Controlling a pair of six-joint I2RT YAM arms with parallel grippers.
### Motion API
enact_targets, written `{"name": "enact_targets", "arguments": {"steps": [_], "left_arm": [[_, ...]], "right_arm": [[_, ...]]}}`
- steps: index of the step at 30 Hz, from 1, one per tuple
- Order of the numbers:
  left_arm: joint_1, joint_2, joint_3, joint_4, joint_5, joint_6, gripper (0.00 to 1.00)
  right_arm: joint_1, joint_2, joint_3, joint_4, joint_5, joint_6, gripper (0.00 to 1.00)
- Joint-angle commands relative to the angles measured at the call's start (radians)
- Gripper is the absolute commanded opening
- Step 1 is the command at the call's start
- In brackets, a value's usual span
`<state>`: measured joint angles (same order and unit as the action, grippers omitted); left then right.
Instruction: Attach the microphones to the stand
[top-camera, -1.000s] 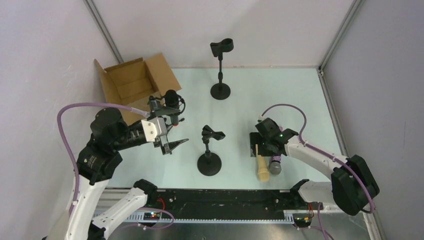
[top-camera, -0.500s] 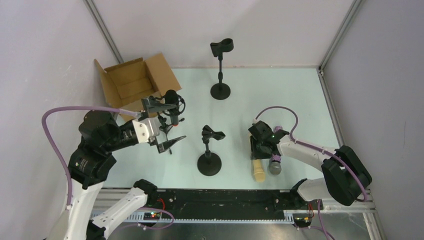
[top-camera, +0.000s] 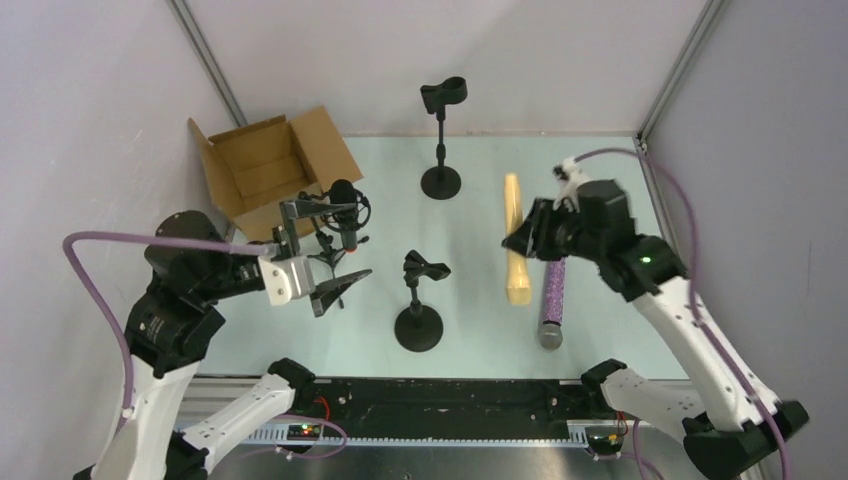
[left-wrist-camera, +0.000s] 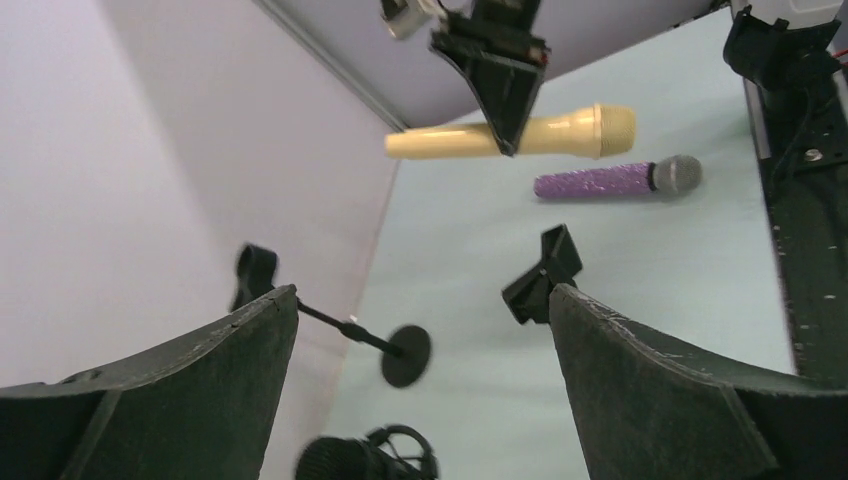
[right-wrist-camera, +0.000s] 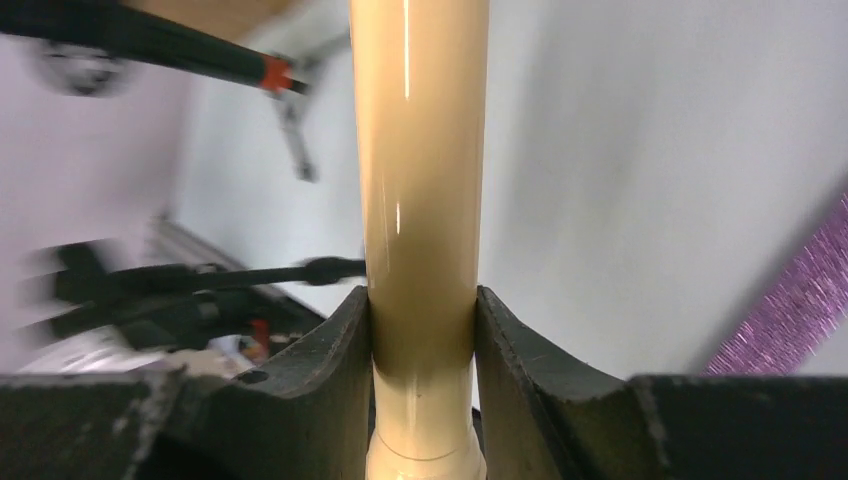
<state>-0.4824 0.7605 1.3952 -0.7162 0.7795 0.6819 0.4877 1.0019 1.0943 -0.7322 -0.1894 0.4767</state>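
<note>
My right gripper (top-camera: 524, 238) is shut on the cream microphone (top-camera: 516, 278) and holds it above the table, its pads (right-wrist-camera: 335, 350) clamping the shaft (right-wrist-camera: 420, 180). The purple glitter microphone (top-camera: 552, 300) lies on the table just to its right, also in the left wrist view (left-wrist-camera: 610, 180). The black microphone (top-camera: 343, 198) sits in the left stand (top-camera: 338, 240) beside the box. My left gripper (top-camera: 345, 243) is open around nothing, close by that stand. The middle stand (top-camera: 418, 300) and the back stand (top-camera: 441, 130) hold nothing.
An open cardboard box (top-camera: 262, 165) stands at the back left against the wall. Walls with metal frame posts enclose the table on three sides. A black rail (top-camera: 440, 400) runs along the near edge between the arm bases.
My right gripper closed on the cream microphone, lifted it off the table and carried it toward the back. The left arm rose slightly, still open.
</note>
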Motion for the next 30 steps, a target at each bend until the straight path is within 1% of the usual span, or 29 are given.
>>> {"name": "enact_targets", "arguments": {"steps": [1, 2, 3, 4, 5, 7, 8, 9, 10, 11, 13, 15, 21, 26, 30], "left_arm": [[-0.081, 0.015, 0.078, 0.019, -0.027, 0.220, 1.00], [-0.098, 0.014, 0.076, 0.019, -0.041, 0.306, 1.00], [-0.137, 0.014, 0.069, 0.020, -0.074, 0.350, 1.00], [-0.155, 0.015, 0.063, 0.021, -0.090, 0.446, 1.00], [-0.192, 0.015, 0.050, 0.020, -0.118, 0.494, 1.00], [-0.237, 0.016, 0.029, 0.020, -0.149, 0.697, 1.00], [-0.249, 0.014, 0.022, 0.020, -0.157, 0.751, 1.00], [-0.266, 0.013, 0.001, 0.021, -0.168, 0.871, 1.00], [-0.271, 0.009, -0.012, 0.023, -0.172, 0.927, 1.00], [-0.277, 0.005, -0.033, 0.025, -0.176, 1.035, 1.00], [-0.278, 0.006, -0.049, 0.040, -0.182, 1.135, 1.00], [-0.280, 0.006, -0.056, 0.052, -0.181, 1.194, 1.00], [-0.280, -0.017, -0.109, 0.081, -0.182, 1.352, 1.00], [-0.281, -0.028, -0.144, 0.109, -0.186, 1.426, 1.00], [-0.281, -0.012, -0.132, 0.114, -0.198, 1.426, 1.00]], "right_arm": [[-0.028, -0.019, 0.230, -0.109, -0.347, -0.013, 0.00], [-0.028, 0.000, 0.285, -0.113, -0.381, 0.010, 0.00], [-0.026, 0.009, 0.328, -0.107, -0.443, 0.028, 0.00], [-0.015, 0.023, 0.349, -0.088, -0.467, 0.059, 0.00], [-0.009, 0.030, 0.389, -0.077, -0.505, 0.078, 0.00], [0.025, 0.063, 0.450, -0.041, -0.541, 0.137, 0.00], [0.032, 0.072, 0.468, -0.033, -0.552, 0.153, 0.00], [0.049, 0.091, 0.499, -0.014, -0.576, 0.187, 0.00], [0.059, 0.101, 0.512, -0.001, -0.591, 0.206, 0.00], [0.080, 0.117, 0.528, 0.028, -0.618, 0.242, 0.00], [0.116, 0.141, 0.540, 0.068, -0.640, 0.293, 0.00], [0.154, 0.167, 0.536, 0.114, -0.661, 0.344, 0.00], [0.268, 0.234, 0.540, 0.192, -0.668, 0.410, 0.00], [0.339, 0.289, 0.563, 0.223, -0.659, 0.429, 0.00], [0.396, 0.333, 0.589, 0.225, -0.654, 0.430, 0.00]]}}
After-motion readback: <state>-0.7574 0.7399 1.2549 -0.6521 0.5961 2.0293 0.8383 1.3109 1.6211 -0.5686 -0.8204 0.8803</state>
